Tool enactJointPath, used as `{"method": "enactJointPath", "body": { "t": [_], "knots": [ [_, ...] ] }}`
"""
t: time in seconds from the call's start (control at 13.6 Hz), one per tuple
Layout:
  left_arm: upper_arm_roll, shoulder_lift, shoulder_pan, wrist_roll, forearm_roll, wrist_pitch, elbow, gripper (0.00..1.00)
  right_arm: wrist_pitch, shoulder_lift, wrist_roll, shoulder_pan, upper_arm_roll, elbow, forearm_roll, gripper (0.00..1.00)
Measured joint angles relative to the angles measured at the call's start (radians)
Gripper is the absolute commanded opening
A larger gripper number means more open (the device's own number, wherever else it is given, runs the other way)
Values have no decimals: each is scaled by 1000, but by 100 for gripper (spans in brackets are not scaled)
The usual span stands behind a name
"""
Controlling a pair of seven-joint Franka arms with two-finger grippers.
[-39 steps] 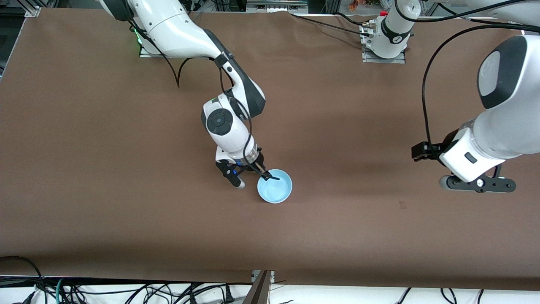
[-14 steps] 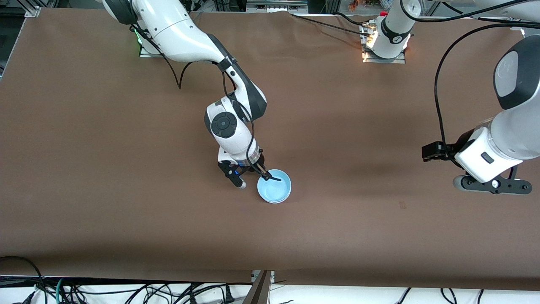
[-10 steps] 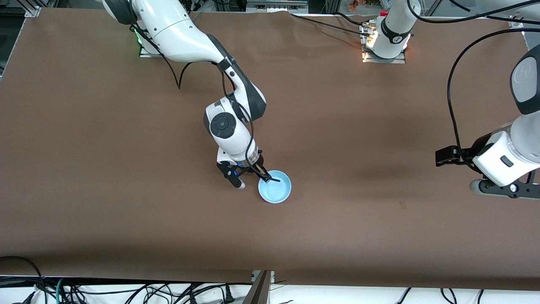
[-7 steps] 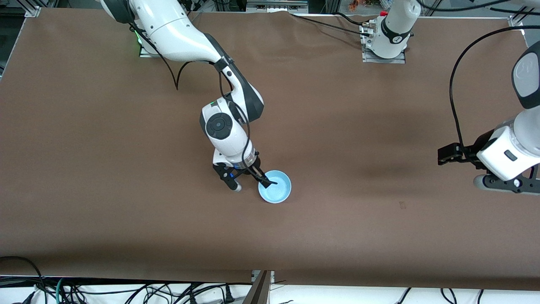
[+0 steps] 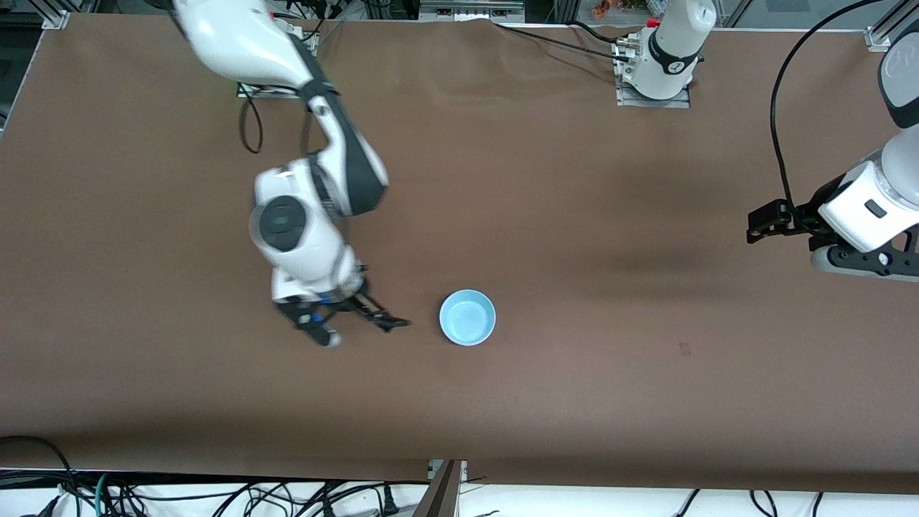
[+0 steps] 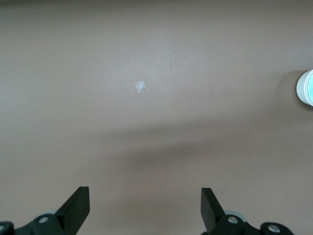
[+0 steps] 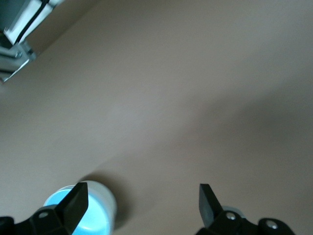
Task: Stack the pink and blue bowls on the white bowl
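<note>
The blue bowl [image 5: 467,317] is seen topmost on the stack, mid-table. The right gripper [image 5: 357,327] is held empty, jaws wide, just beside the bowl toward the right arm's end. The left gripper [image 6: 144,208] is held wide-jawed, well apart from the bowl, waiting.

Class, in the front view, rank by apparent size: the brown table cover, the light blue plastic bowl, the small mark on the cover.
1. Brown table cover
2. Light blue plastic bowl
3. Small mark
</note>
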Motion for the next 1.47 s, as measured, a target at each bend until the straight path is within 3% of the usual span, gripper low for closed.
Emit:
{"method": "enactJointPath", "body": {
  "t": [0.22,0.37,0.51,0.73,0.81,1.03,1.47],
  "knots": [
    [3,-62,20,95,1,45,-97,100,-236,-121,-220,-126,-13,3,0,100],
    [7,-83,62,176,1,48,-115,100,-379,-213,-367,-177,-57,-2,0,100],
    [9,-100,91,214,1,44,-121,100,-445,-323,-526,-205,-106,-57,-2,100],
    [-9,-127,90,181,0,6,-126,100,-456,-501,-716,-298,-114,-227,-24,100],
    [-30,-135,89,143,0,-3,-128,100,-460,-544,-747,-335,-90,-263,-58,100],
    [-79,-163,83,64,0,-20,-135,100,-464,-610,-754,-448,70,-296,-143,100],
    [-78,-204,86,60,0,-29,-176,100,-463,-611,-755,-455,110,-289,-187,100]
  ]
}}
